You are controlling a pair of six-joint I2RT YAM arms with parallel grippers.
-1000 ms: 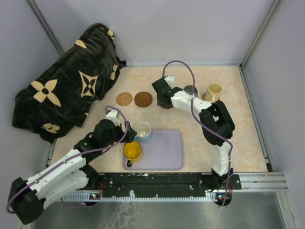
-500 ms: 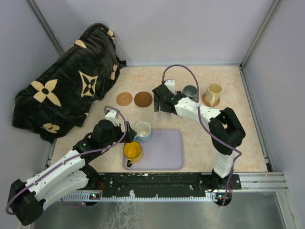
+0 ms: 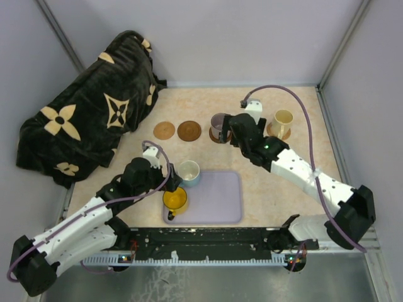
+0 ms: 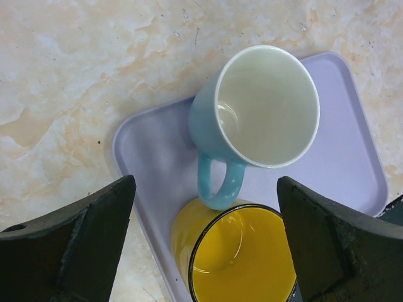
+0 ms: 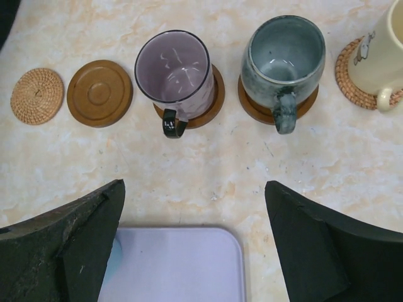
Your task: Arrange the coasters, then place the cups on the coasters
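Hovering low over the blue-and-white cup, the left hand has its two fingers spread wide and grips nothing. The cup stands upright just ahead of the hand, on the corner of the lavender tray, with its handle turned back toward the gap between the fingers. Right under the hand sits the yellow cup. The blue handle meets its rim in this view, but I cannot tell whether they actually touch.

To my eye this cup is the one to take next. The grip should go on its wall or rim, well away from the handle, so that closing does not shove it into the yellow cup. I would lift it straight up, clear of the tray lip, before carrying it across the surface.

Two spots are free, well ahead of the left hand: the brown wooden coaster and the woven coaster beside it. From above, the brown one looks the shorter reach.

The right hand hangs wide and empty. Ahead of it, the mauve cup, the grey-green cup and the cream cup each sit on a coaster. The mauve cup is just beside the brown coaster, so the set-down wants care on that side.
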